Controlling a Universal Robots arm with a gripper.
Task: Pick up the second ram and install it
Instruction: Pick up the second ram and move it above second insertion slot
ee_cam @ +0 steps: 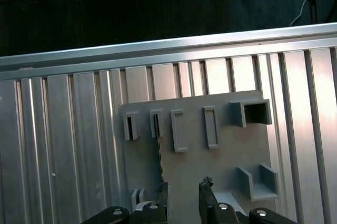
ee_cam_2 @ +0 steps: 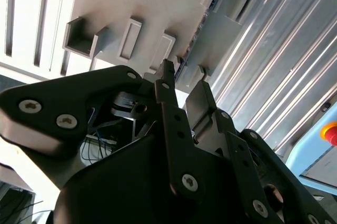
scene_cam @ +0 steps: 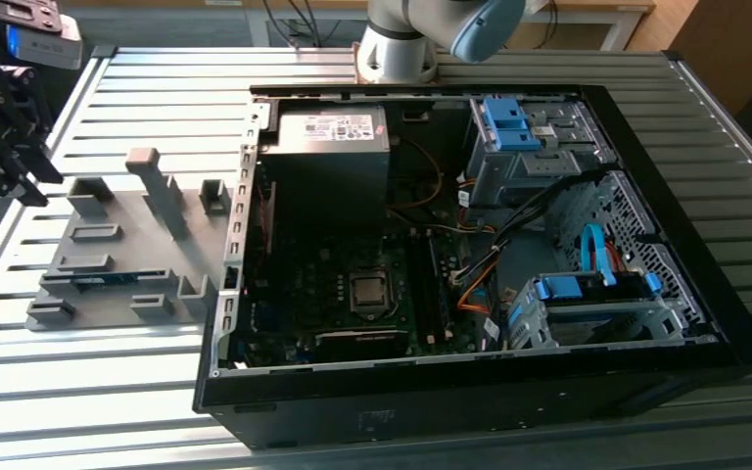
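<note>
Gripper (ee_cam: 184, 184) hovering over rack (ee_cam: 221, 150), fingers spread. Second ram (scene_cam: 102, 279) sitting in rack, 9 o'clock from case (scene_cam: 728, 323). Power-supply label (scene_cam: 330, 127) illegible. Slatted metal table (scene_cam: 154, 78).

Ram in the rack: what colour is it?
Blue-green; the second ram sits in the gray rack, clearest in the exterior view.

We count one open black metal computer tower case (scene_cam: 481, 416) and one gray plastic slotted rack (scene_cam: 141, 245) on one ribbed silver metal table (scene_cam: 154, 98). One slim blue-green circuit-board strip (scene_cam: 105, 279) sits in the rack. Inside the case we count two bright blue plastic drive-bay clips (scene_cam: 507, 119) and one silver box-shaped power supply (scene_cam: 330, 132). In the first wrist view the rack shows four narrow slots and two square pockets. We count one black gripper (ee_cam: 184, 184) with two fingers (ee_cam: 206, 195).
</note>
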